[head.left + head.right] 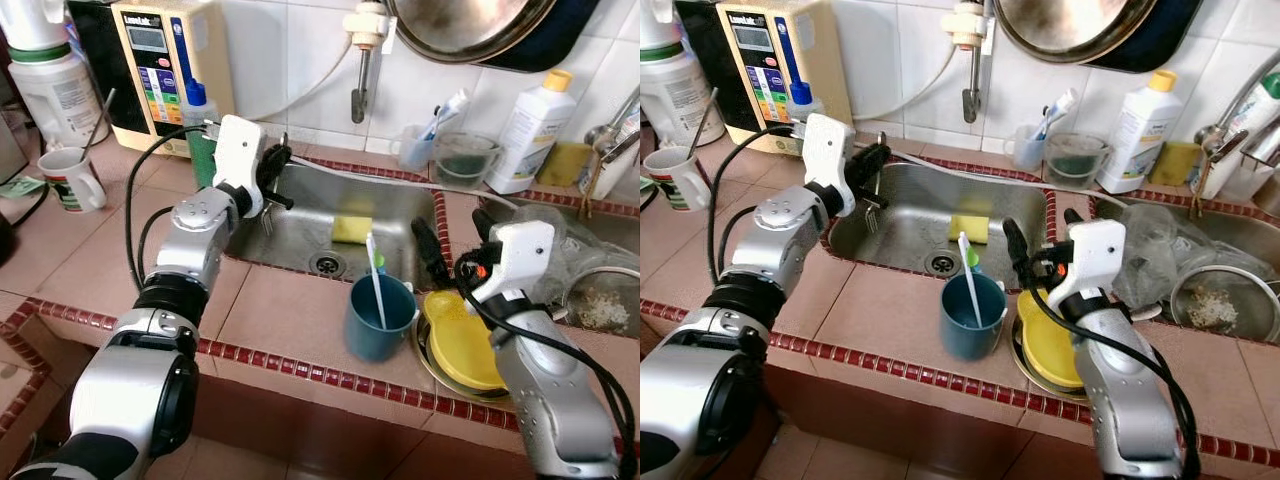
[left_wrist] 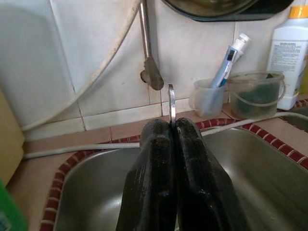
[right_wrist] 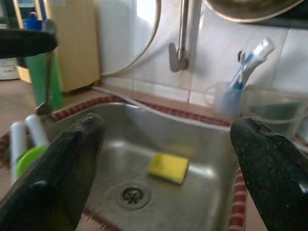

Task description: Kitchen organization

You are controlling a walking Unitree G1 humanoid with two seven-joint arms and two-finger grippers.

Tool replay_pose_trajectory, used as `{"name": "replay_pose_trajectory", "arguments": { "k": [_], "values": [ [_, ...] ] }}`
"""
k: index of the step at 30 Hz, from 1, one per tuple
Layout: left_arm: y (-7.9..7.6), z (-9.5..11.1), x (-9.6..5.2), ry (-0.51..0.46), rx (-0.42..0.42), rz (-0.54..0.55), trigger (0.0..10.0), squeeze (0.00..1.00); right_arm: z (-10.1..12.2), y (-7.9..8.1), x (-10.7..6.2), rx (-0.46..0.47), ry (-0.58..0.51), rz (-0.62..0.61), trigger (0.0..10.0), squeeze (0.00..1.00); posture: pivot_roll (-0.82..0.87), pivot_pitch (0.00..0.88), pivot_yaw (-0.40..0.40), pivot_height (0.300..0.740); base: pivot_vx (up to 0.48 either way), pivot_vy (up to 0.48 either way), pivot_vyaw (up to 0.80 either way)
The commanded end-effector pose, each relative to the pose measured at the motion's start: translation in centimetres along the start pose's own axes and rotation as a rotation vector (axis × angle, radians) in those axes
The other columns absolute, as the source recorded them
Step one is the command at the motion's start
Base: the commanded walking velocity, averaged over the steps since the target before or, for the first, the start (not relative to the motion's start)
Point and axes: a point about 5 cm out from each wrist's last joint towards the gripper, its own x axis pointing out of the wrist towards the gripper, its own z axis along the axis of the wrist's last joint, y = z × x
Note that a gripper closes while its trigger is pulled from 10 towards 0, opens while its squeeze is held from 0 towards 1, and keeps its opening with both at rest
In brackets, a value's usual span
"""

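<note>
1. Evidently the step in hand is collecting cutlery: the left gripper hangs over the far-left corner of the stainless steel sink, its jaws clenched on a slim metal fork whose tines point down into the basin and whose handle end pokes up between the fingertips in the left wrist view.
2. The right gripper hovers over the red-edged tiled worktop at the sink's right rim, jaws spread wide and holding nothing.
3. A yellow rectangular sponge lies in the basin near the drain, apart from both grippers.
4. A dark blue plastic cup stands on the worktop just in front of the sink, with a white toothbrush leaning in it; beside it sits a yellow plastic bowl in a metal dish.
5. The next move probably calls for lifting the fork clear of the sink wall and carrying it to some holder; which holder cannot be told. The blue cup is the nearest candidate.
</note>
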Motion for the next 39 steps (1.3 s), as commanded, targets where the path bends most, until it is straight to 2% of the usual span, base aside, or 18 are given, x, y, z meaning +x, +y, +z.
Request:
{"name": "replay_pose_trajectory", "arguments": {
  "k": [1,2,4,6,13,21,28,29,30,31,39],
  "values": [
    [-0.3,0.7,0.6,-0.004,0.033,-0.011,10.0,0.00,1.1,-0.1,-0.7,0.000,-0.016,0.025,10.0,0.00,-0.20,0.051,0.041,0.740,0.000,0.000,0.00],
    [-0.8,0.6,0.8,0.000,0.035,-0.022,10.0,0.00,1.3,-0.2,-1.4,0.002,-0.009,0.051,10.0,0.00,-0.20,0.060,0.048,0.740,0.000,0.000,0.00],
    [-1.0,0.4,1.0,0.011,0.048,-0.026,10.0,0.00,1.4,-0.1,-1.9,0.001,0.007,0.069,10.0,0.00,-0.21,0.070,0.056,0.740,0.000,0.000,0.00],
    [-1.5,0.0,1.1,0.027,0.097,-0.036,10.0,0.00,1.3,0.0,-2.9,-0.027,0.044,0.101,10.0,0.00,-0.22,0.083,0.070,0.740,0.000,0.000,0.00],
    [-2.5,-2.1,1.0,0.108,0.126,-0.051,10.0,0.00,1.9,0.2,-4.5,0.000,0.054,0.089,10.0,0.00,-0.24,0.115,0.112,0.740,0.000,0.000,0.00],
    [-4.0,-2.8,1.3,0.145,0.160,-0.086,10.0,0.00,2.2,1.2,-4.9,0.044,0.045,0.099,10.0,0.00,-0.25,0.122,0.127,0.740,0.000,0.000,0.00],
    [-4.6,-2.8,1.5,0.147,0.148,-0.110,10.0,0.00,2.4,1.3,-4.7,0.060,0.037,0.104,10.0,0.00,-0.24,0.114,0.125,0.740,0.000,0.000,0.00],
    [-4.6,-2.8,1.5,0.147,0.139,-0.114,10.0,0.05,2.5,1.3,-4.6,0.064,0.034,0.105,10.0,0.00,-0.24,0.114,0.126,0.740,0.000,0.000,0.00],
    [-4.6,-2.9,1.5,0.149,0.133,-0.113,10.0,0.81,2.5,1.3,-4.6,0.065,0.033,0.106,10.0,0.00,-0.24,0.111,0.125,0.740,0.000,0.000,0.00],
    [-4.6,-2.9,1.5,0.152,0.127,-0.112,10.0,1.00,2.5,1.3,-4.6,0.066,0.032,0.107,10.0,0.00,-0.24,0.109,0.126,0.740,0.000,0.000,0.00],
    [-4.3,-2.7,1.5,0.154,0.131,-0.107,10.0,1.00,2.6,1.3,-4.2,0.071,0.027,0.114,10.0,0.00,-0.23,0.104,0.123,0.740,0.000,0.000,0.00]
  ]
}}
